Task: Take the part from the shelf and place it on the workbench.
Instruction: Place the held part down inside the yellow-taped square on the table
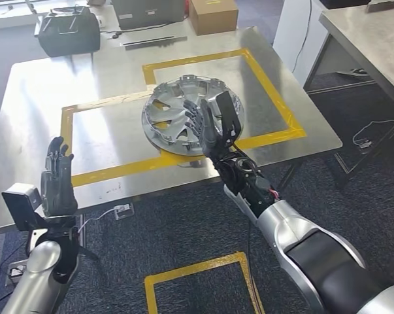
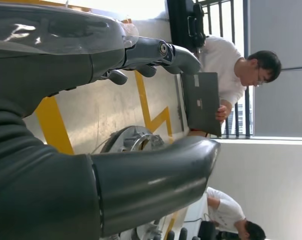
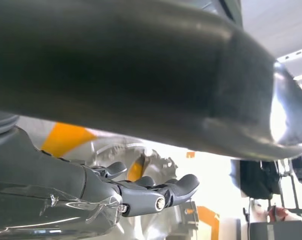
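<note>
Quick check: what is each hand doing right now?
Left hand: open, holding nothing.
Right hand: open, fingers spread, held over the hubcap on the workbench.

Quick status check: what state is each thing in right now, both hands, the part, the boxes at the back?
Left hand: open, fingers apart, holding nothing.
Right hand: open, raised by the hubcap's near edge, holding nothing.
Hubcap: lying flat on the workbench, overlapping the yellow tape outline.
Cardboard box: closed.
Black case: closed.
</note>
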`<state>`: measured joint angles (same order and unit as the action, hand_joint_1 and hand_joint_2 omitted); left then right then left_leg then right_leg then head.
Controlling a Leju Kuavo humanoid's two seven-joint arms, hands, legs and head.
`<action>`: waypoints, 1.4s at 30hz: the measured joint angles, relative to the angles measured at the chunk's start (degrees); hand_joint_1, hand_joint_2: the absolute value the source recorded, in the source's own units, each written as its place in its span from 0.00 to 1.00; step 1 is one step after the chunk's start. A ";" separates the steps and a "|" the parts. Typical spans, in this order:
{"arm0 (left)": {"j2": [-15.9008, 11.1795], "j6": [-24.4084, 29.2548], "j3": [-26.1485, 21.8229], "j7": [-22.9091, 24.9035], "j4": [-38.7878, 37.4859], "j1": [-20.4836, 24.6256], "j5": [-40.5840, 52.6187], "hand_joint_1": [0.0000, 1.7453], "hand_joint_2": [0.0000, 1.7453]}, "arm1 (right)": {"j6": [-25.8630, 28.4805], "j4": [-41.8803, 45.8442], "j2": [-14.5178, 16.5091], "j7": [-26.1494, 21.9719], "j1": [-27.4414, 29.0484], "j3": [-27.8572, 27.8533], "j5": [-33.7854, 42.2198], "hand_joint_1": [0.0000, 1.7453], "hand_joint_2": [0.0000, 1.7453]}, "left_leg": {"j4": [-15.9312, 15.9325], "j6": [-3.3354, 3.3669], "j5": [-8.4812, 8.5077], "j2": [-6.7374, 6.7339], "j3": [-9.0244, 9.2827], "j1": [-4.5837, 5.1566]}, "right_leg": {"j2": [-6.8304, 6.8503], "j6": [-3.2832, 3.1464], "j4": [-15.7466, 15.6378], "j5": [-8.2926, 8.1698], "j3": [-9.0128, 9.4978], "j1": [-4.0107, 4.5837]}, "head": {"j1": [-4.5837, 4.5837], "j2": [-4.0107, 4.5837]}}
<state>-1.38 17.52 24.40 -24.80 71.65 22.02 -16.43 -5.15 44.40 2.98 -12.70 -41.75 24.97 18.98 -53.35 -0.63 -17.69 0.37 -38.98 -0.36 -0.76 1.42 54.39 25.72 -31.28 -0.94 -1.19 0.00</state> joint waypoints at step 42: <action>-0.90 1.53 -0.03 4.51 7.23 -2.29 1.58 0.00 0.00 | 7.05 42.56 -6.67 8.86 17.87 1.86 2.37 0.00 0.00 | -1.53 2.85 -4.29 -0.91 3.54 0.79 | 0.08 1.09 18.38 8.11 -8.01 0.57 | -0.81 0.00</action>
<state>-2.27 19.05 24.37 -20.29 78.88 19.73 -14.84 1.90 86.95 -3.69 -3.84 -23.88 26.82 21.35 -54.88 2.22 -21.99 -0.54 -35.45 0.43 -0.68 2.51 72.77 33.83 -39.29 -0.37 -2.00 0.00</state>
